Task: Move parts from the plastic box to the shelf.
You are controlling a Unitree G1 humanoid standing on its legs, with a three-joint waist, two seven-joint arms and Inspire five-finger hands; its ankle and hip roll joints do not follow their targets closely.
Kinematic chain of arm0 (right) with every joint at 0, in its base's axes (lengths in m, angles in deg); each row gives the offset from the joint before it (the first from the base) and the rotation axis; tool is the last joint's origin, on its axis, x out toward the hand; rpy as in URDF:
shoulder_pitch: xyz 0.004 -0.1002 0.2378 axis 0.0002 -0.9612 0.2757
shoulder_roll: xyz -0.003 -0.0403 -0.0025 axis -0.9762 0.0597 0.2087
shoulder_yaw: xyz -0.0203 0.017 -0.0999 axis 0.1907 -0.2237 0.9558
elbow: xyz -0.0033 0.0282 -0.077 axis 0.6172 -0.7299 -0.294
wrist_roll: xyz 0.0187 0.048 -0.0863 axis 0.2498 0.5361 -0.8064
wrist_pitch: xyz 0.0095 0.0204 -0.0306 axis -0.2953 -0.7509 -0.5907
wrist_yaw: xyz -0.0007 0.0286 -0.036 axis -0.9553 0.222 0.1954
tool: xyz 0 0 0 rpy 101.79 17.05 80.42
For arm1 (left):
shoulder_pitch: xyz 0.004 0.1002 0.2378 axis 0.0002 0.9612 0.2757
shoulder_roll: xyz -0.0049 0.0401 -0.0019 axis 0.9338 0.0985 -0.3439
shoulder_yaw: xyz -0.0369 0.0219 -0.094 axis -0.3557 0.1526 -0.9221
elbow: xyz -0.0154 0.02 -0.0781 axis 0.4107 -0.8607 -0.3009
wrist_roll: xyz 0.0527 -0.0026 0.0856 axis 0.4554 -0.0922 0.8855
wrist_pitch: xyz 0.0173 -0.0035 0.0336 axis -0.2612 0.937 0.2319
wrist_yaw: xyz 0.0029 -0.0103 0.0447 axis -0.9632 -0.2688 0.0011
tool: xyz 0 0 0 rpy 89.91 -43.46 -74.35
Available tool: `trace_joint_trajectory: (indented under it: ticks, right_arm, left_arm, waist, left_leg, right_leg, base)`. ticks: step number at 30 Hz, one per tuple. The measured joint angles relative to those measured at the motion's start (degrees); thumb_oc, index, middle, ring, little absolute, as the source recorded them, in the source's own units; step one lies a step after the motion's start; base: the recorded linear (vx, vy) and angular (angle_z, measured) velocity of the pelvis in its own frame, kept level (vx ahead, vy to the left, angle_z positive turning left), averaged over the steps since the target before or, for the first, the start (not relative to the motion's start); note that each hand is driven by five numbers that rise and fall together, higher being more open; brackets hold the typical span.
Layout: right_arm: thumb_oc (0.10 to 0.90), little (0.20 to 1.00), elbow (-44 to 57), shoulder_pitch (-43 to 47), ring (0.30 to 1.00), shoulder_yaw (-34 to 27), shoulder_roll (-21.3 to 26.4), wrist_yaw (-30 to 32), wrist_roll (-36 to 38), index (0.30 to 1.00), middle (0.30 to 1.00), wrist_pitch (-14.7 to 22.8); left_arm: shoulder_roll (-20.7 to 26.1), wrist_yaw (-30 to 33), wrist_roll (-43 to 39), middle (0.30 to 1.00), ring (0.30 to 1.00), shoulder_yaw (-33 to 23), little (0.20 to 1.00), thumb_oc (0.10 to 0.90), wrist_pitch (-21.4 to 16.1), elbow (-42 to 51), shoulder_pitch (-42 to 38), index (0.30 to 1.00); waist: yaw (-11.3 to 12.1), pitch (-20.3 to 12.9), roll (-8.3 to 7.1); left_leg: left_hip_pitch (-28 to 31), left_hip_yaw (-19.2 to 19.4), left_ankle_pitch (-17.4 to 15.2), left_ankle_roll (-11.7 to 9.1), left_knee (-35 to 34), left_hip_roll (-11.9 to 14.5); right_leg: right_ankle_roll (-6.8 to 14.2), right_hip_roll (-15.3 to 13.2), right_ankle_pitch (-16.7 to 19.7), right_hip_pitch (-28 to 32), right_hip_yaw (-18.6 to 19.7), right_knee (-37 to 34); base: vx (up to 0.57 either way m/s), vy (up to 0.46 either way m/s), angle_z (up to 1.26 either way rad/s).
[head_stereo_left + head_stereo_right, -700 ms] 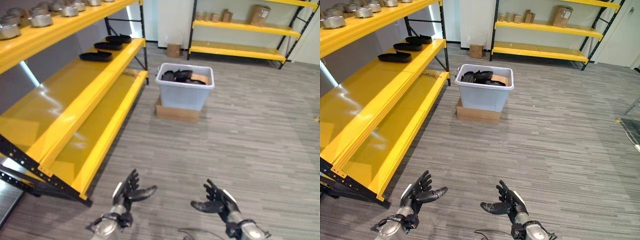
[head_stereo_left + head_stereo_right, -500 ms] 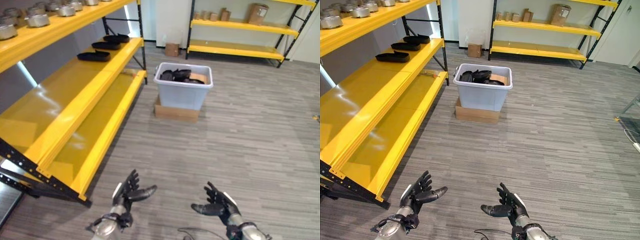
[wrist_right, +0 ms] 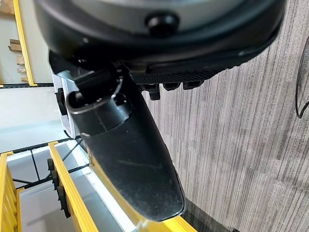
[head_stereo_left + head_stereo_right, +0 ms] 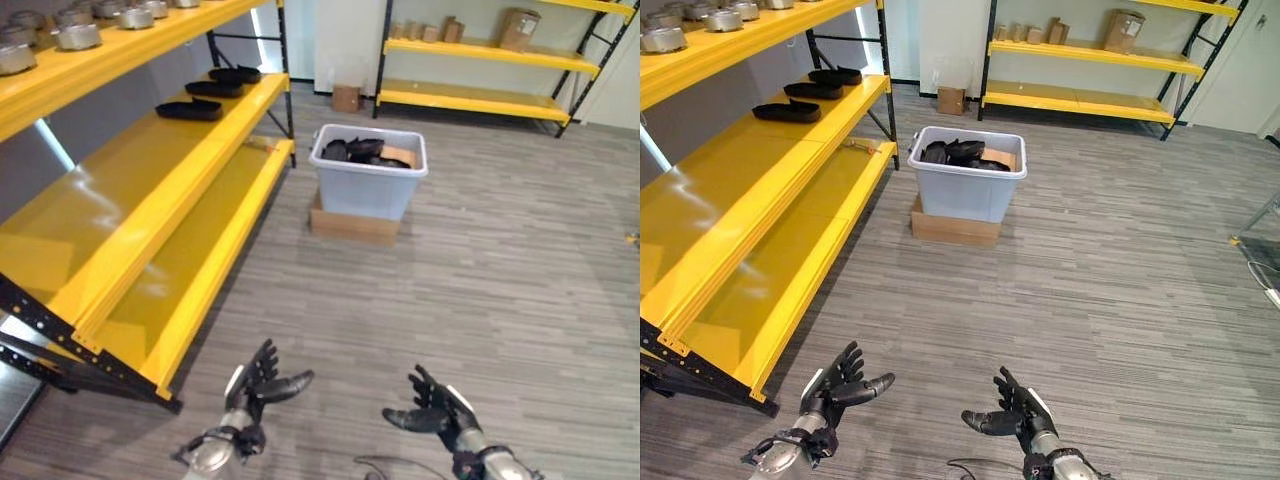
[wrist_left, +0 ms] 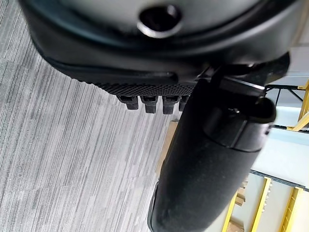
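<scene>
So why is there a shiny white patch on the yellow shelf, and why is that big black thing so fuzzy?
In the left eye view, the yellow shelf is glossy, so it mirrors bright light as a white glare patch. In the left wrist view, the big black thing is the left hand itself, very near the camera and soft-edged, while the floor past it shows crisp stripes.

We count one plastic box [image 4: 369, 183] on one cardboard base [image 4: 352, 224], three black parts [image 4: 190, 110] on the yellow shelf [image 4: 150, 165] beside the box.
</scene>
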Motion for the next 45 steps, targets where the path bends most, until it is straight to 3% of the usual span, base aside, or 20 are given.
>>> trace_joint_trajectory:
  ticks: [10,13,17,19,20,21,22,23,25,27,30,31,32,35,37,39,40,41,42,45]
  right_arm:
    - [0.900,1.000,0.0,0.4,1.000,0.0,0.0,0.0,0.0,1.000,1.000,0.0]
    - [0.900,1.000,0.0,5.7,1.000,-0.1,0.3,0.1,-0.1,1.000,1.000,0.1]
    - [0.900,1.000,0.0,7.2,1.000,-0.3,0.2,1.0,-0.3,1.000,1.000,0.3]
    - [0.900,1.000,0.2,6.8,1.000,-0.6,0.2,1.0,-0.5,1.000,1.000,0.4]
    - [0.900,1.000,2.2,5.8,1.000,-0.8,0.0,1.0,-0.4,1.000,1.000,0.4]
    - [0.900,1.000,2.7,5.0,1.000,-0.6,-0.1,0.7,-0.4,1.000,1.000,0.6]
    - [0.900,1.000,2.7,4.3,1.000,-0.2,-0.5,0.3,-0.4,1.000,1.000,0.7]
    - [0.900,1.000,3.1,4.2,1.000,-0.1,-0.6,0.2,-0.4,1.000,1.000,0.9]
    - [0.900,1.000,2.9,2.9,1.000,0.2,-0.4,0.4,-0.4,1.000,1.000,0.7]
    - [0.900,1.000,2.7,2.7,1.000,0.2,-0.3,0.8,-0.4,1.000,1.000,0.6]
    - [0.900,1.000,3.2,1.2,1.000,-0.1,0.2,1.0,-0.4,1.000,1.000,0.1]
    - [0.900,1.000,3.0,0.8,1.000,-0.1,0.6,1.1,-0.4,1.000,1.000,0.1]
    - [0.900,1.000,2.6,0.7,1.000,-0.1,1.0,1.0,-0.4,1.000,1.000,0.0]
    - [0.900,1.000,4.5,0.7,1.000,-0.5,2.2,0.9,-0.5,1.000,1.000,0.2]
    - [0.900,1.000,4.6,2.5,1.000,-0.5,2.5,1.1,-0.5,1.000,1.000,0.8]
    - [0.900,1.000,4.8,2.4,1.000,-0.4,2.5,1.0,-0.5,1.000,1.000,0.9]
    - [0.900,1.000,2.2,2.0,1.000,-1.2,2.6,1.6,-0.5,1.000,1.000,1.3]
    - [0.900,1.000,1.9,1.2,1.000,-1.1,2.7,1.5,-0.5,1.000,1.000,1.1]
    - [0.900,1.000,2.3,1.1,1.000,-1.1,3.1,1.3,-0.5,1.000,1.000,1.1]
    - [0.900,1.000,2.5,2.2,1.000,-1.5,3.1,1.4,-0.5,1.000,1.000,1.4]
  left_arm:
    - [0.1,0.0,0.0,1.000,1.000,0.0,1.000,0.900,0.0,0.0,0.0,1.000]
    - [0.3,0.1,0.0,1.000,1.000,-0.8,1.000,0.900,0.0,-0.1,-4.0,1.000]
    - [0.3,0.1,0.0,1.000,1.000,-0.6,1.000,0.900,0.0,-0.2,-5.5,1.000]
    - [0.4,0.1,0.4,1.000,1.000,-0.4,1.000,0.900,0.0,-0.4,-5.9,1.000]
    - [0.7,0.0,0.6,1.000,1.000,0.4,1.000,0.900,0.0,-0.3,-6.3,1.000]
    - [0.8,0.0,0.7,1.000,1.000,0.4,1.000,0.900,0.0,-0.3,-6.3,1.000]
    - [0.9,0.2,1.0,1.000,1.000,0.3,1.000,0.900,-0.1,-0.6,-6.6,1.000]
    - [0.9,0.1,1.1,1.000,1.000,0.9,1.000,0.900,0.1,-2.1,-7.6,1.000]
    - [0.8,0.1,2.4,1.000,1.000,0.9,1.000,0.900,0.0,-3.0,-8.6,1.000]
    - [0.2,0.2,2.6,1.000,1.000,0.8,1.000,0.900,0.0,-3.6,-8.5,1.000]
    - [-0.8,0.3,2.7,1.000,1.000,0.4,1.000,0.900,0.0,-3.6,-8.1,1.000]
    - [-2.0,0.3,2.7,1.000,1.000,0.2,1.000,0.900,0.0,-3.5,-6.6,1.000]
    - [-2.9,0.3,2.7,1.000,1.000,0.3,1.000,0.900,0.0,-3.5,-5.2,1.000]
    - [-1.8,0.1,2.7,1.000,1.000,1.2,1.000,0.900,0.0,-2.2,-4.7,1.000]
    - [-2.1,0.4,2.7,1.000,1.000,0.4,1.000,0.900,0.0,-3.2,-5.8,1.000]
    - [-1.7,0.2,2.6,1.000,1.000,0.2,1.000,0.900,0.0,-2.9,-4.9,1.000]
    - [-1.9,0.2,2.4,1.000,1.000,1.6,1.000,0.900,0.3,-3.2,-5.3,1.000]
    - [-1.5,0.0,2.3,1.000,1.000,1.5,1.000,0.900,-0.1,-2.4,-4.8,1.000]
    - [-1.6,0.1,2.2,1.000,1.000,1.0,1.000,0.900,-1.0,-1.9,-4.5,1.000]
    - [-1.5,1.2,2.1,1.000,1.000,-0.4,1.000,0.900,-1.1,-2.3,-5.1,1.000]
  waist:
    - [0.0,0.1,-0.15]
    - [0.0,3.8,-1.43]
    - [-0.3,5.2,-0.57]
    - [-0.6,7.2,0.53]
    - [-1.6,8.4,1.16]
    - [-1.6,8.6,0.88]
    - [-1.4,9.5,-0.23]
    - [-2.2,10.4,0.69]
    - [-3.6,10.6,0.35]
    - [-3.3,10.5,-0.25]
    - [-4.2,9.3,-0.59]
    - [-4.6,8.0,1.07]
    - [-4.5,7.1,2.33]
    - [-4.9,5.6,3.51]
    - [-6.3,4.6,5.09]
    - [-4.7,2.9,0.15]
    - [-5.0,1.5,0.68]
    - [-4.9,0.3,0.90]
    - [-3.8,-0.1,1.34]
    - [-3.4,-0.4,2.67]
  left_leg:
    - [0.8,0.1,0.1,0.4,0.2,0.0]
    - [-5.7,0.1,-1.9,0.3,8.0,0.2]
    - [-6.8,0.1,-3.6,2.0,9.9,-1.1]
    - [-6.2,0.1,-3.9,4.9,10.7,-2.9]
    - [-6.0,0.1,-4.3,6.4,12.2,-3.6]
    - [-6.3,0.3,-5.3,6.8,13.5,-4.5]
    - [-7.5,0.7,-7.7,8.9,17.2,-6.6]
    - [-8.7,0.6,-8.5,9.3,19.7,-6.8]
    - [-8.5,1.6,-9.1,8.3,18.4,-8.2]
    - [-6.6,4.6,-10.8,2.9,16.8,-9.0]
    - [-6.2,5.3,-14.8,7.1,21.2,-9.7]
    - [-3.8,4.1,-14.9,5.3,18.1,-9.5]
    - [-1.6,4.8,-15.7,-0.1,15.7,-8.6]
    - [1.8,1.4,-14.4,8.9,13.5,-8.4]
    - [3.3,-0.3,-14.4,5.9,13.1,-7.2]
    - [3.6,-0.3,-13.7,-0.3,19.9,-12.4]
    - [1.3,-1.9,-21.2,-1.3,30.5,-8.1]
    - [0.7,-2.4,-22.6,-2.6,31.3,-4.5]
    - [0.7,-3.7,-22.5,-3.7,30.7,-0.5]
    - [-2.8,-4.2,-20.1,-7.0,39.7,0.9]
  right_leg:
    - [0.0,0.0,0.0,0.7,0.1,0.5]
    - [-0.1,0.2,-0.8,-4.5,0.6,5.1]
    - [0.6,-1.0,-2.9,-6.9,0.8,10.0]
    - [2.6,-2.1,-4.9,-11.2,1.6,22.1]
    - [4.3,-2.5,-2.2,-20.8,2.8,41.2]
    - [4.3,-2.4,0.1,-24.4,4.1,46.8]
    - [3.8,-2.5,-2.7,-28.2,5.6,51.7]
    - [2.0,-2.3,-5.9,-29.4,2.6,46.1]
    - [3.2,-2.3,-4.7,-30.4,-2.2,27.6]
    - [2.8,-2.6,-1.6,-30.1,-3.5,18.9]
    - [1.3,-3.4,0.6,-28.3,-3.4,21.4]
    - [0.1,-1.6,0.4,-27.3,-4.3,25.4]
    - [-2.3,0.4,0.6,-24.7,-5.2,25.4]
    - [-2.8,2.6,-5.8,-21.8,-6.3,30.4]
    - [-9.0,8.6,-7.2,-23.7,-7.3,28.6]
    - [-18.8,8.4,0.9,-20.3,-8.9,17.5]
    - [-17.8,7.7,-0.6,-17.7,-8.5,17.1]
    - [-16.5,8.0,-1.9,-17.2,-9.1,17.5]
    - [-15.0,8.6,-3.2,-16.4,-9.2,17.9]
    - [-13.6,9.1,-3.1,-15.0,-7.7,17.8]
  base:
    - [-0.03,0.003,-0.01]
    - [-0.10,0.085,-0.02]
    - [-0.02,0.199,0.01]
    - [-0.05,0.238,0.06]
    - [0.12,0.262,0.11]
    - [0.19,0.223,-0.06]
    - [0.29,0.168,-0.23]
    - [0.20,0.050,-0.17]
    - [0.29,0.010,0.05]
    - [0.24,-0.038,0.02]
    - [0.29,-0.090,0.31]
    - [0.27,-0.139,-0.15]
    - [0.26,-0.148,0.10]
    - [0.23,-0.131,0.18]
    - [0.19,-0.131,-0.03]
    - [0.25,-0.194,0.04]
    - [0.28,-0.230,0.53]
    - [0.27,-0.248,0.53]
    - [0.12,-0.140,-0.07]
    - [0.13,-0.183,-0.20]
